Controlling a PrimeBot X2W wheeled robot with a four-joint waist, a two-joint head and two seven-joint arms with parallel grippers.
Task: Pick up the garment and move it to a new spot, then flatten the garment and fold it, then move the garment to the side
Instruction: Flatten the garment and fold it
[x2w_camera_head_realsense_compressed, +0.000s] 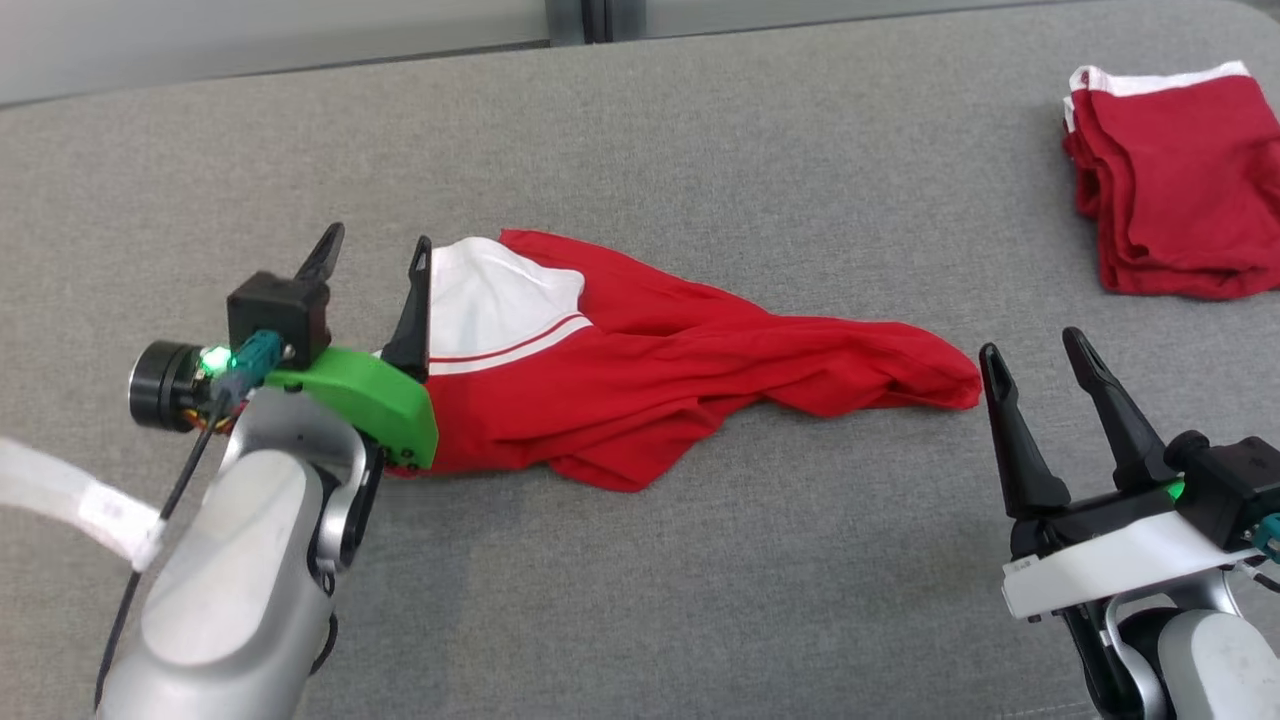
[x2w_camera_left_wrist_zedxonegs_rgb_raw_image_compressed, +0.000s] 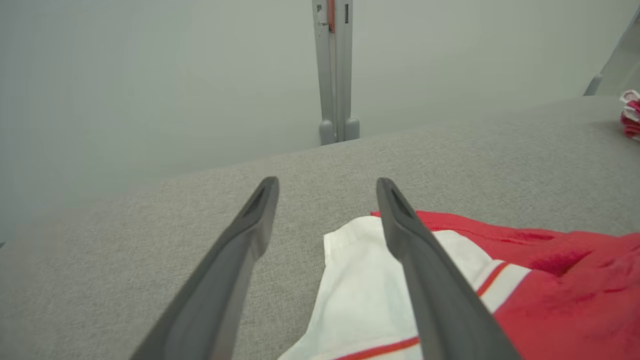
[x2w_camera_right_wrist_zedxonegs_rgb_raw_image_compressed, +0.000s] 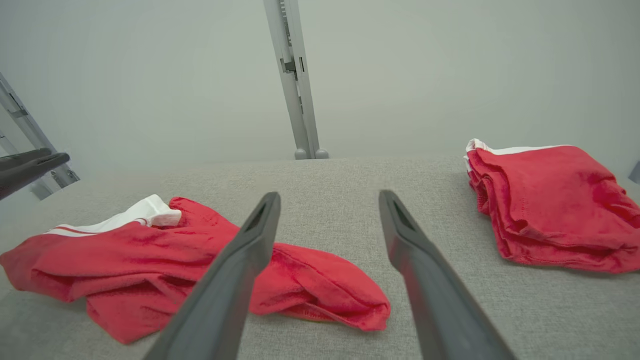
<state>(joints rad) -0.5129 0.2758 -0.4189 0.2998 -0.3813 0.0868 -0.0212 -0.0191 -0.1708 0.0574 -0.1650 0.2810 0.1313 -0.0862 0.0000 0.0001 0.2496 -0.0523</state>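
i judge this to be the very first step, the pick-up, with nothing lifted yet. the left tool (x2w_camera_head_realsense_compressed: 376, 240) stands wide with nothing between its fingers, and the right tool (x2w_camera_head_realsense_compressed: 1032, 345) is just as wide and just as empty. the garment (x2w_camera_head_realsense_compressed: 640, 370), red with a white waistband, lies bunched in a long rumpled strip on the grey surface (x2w_camera_head_realsense_compressed: 700, 130), stretched between the two tools. its white band end sits right at the left tool: in the left wrist view one finger crosses over the band while the other hangs over bare surface beside it. the tapered red end stops just short of the right tool, on its inner side, not touching. a folded stack (x2w_camera_head_realsense_compressed: 1170, 190) of red garments rests well beyond the right tool. next i need to lower the left tool so the band's edge comes between its fingers, then close it — and bring the right tool inward onto the red tip.
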